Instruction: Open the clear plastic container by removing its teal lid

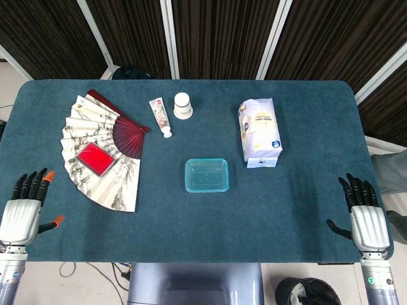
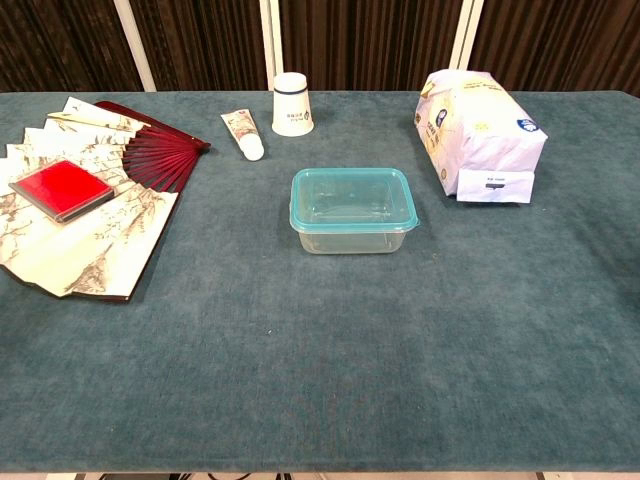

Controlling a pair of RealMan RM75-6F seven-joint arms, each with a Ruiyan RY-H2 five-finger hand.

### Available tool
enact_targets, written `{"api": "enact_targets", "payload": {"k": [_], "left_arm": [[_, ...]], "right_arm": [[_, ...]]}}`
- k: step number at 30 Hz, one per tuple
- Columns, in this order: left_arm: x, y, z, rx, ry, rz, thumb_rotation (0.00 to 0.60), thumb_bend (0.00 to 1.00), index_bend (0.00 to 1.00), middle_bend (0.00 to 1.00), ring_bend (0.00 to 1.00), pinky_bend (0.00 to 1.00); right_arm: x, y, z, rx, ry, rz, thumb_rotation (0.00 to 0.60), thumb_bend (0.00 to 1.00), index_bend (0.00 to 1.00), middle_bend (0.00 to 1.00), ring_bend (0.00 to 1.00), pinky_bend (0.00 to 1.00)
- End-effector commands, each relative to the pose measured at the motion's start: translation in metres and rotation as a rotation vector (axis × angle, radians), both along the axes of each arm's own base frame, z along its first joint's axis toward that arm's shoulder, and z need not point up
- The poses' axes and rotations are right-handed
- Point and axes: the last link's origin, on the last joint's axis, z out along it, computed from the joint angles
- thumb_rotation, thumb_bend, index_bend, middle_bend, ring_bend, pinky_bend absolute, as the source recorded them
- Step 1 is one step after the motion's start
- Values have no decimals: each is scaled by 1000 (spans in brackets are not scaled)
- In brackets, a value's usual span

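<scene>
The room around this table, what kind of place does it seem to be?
Probably a robot test workspace, not a home: a cloth-covered table with unrelated props, such as a paper fan, a tube and a lidded container, before dark slatted wall panels.

Both views are evenly and brightly lit from overhead, with soft diffuse light and no hard shadows. The teal tablecloth [image 1: 286, 210] reads uniform in tone, slightly paler toward the near edge in the chest view. Small soft shadows sit tight under the clear container [image 2: 352, 212] and the white bag [image 2: 480, 135], falling just to their near side. A faint sheen shows on the container's lid [image 2: 352, 198] and on the bag's plastic. The dark panelled wall [image 1: 222, 32] at the far side stays dim. Focus is sharp across both pictures; the head view shows mild wide-angle bending at its edges.
</scene>
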Motion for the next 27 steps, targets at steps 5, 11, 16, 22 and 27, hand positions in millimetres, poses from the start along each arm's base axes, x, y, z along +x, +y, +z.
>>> {"api": "enact_targets", "payload": {"k": [5, 11, 16, 22, 27], "left_arm": [[0, 1, 0, -1, -2, 4, 600, 47, 0, 0, 0, 20], [0, 2, -1, -8, 5, -3, 600, 47, 0, 0, 0, 20], [1, 2, -4, -16, 5, -4, 600, 46, 0, 0, 0, 20], [1, 5, -5, -15, 47, -18, 600, 47, 0, 0, 0, 20], [15, 16, -12, -32, 47, -48, 600, 38, 0, 0, 0, 20]], "right_arm": [[0, -1, -1, 6, -1, -4, 600, 227, 0, 0, 0, 0], [0, -1, -1, 7, 0, -3, 600, 227, 0, 0, 0, 0], [-1, 0, -1, 4, 2, -6, 600, 227, 0, 0, 0, 0], [-3, -1, 2, -10, -7, -20, 600, 227, 0, 0, 0, 0], [-2, -2, -1, 1, -12, -24, 600, 226, 0, 0, 0, 0]]}}
